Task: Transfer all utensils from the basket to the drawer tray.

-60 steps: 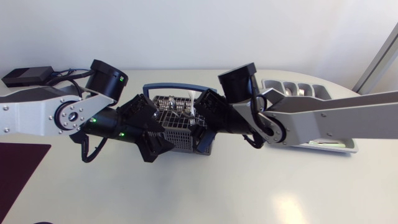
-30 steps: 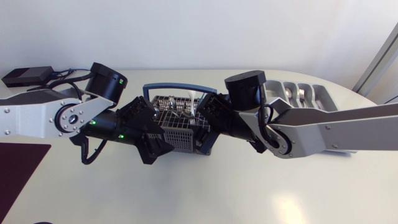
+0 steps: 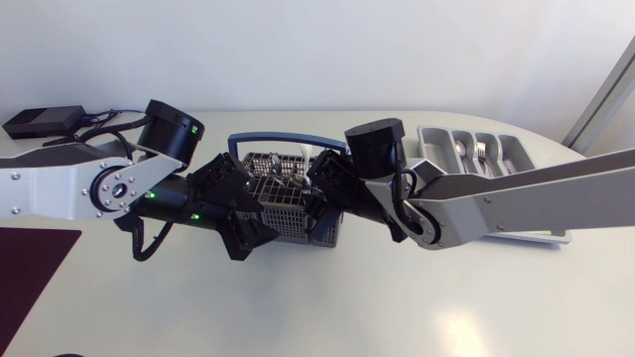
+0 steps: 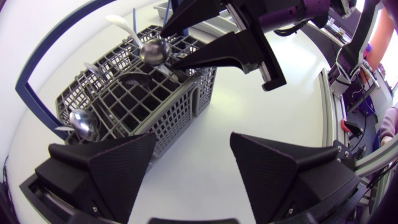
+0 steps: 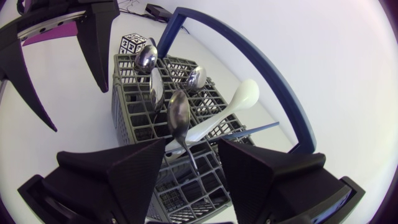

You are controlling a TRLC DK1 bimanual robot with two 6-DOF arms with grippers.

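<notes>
Right pincer point(image 5: 191, 150), spread, straddles a shiny steel spoon point(image 5: 178, 118) in the grey mesh basket point(image 5: 126, 99). Closing may snag the white plastic spoon point(image 5: 239, 99). Left pincer point(image 4: 193, 143), also spread, crowds close.

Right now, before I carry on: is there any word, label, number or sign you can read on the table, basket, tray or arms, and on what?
No words or numbers are readable in any view.
Black-and-white square code pattern, no letters: on the small cube beyond the basket, in the right wrist view.
Small green mark on the left arm: too small to read.
</notes>
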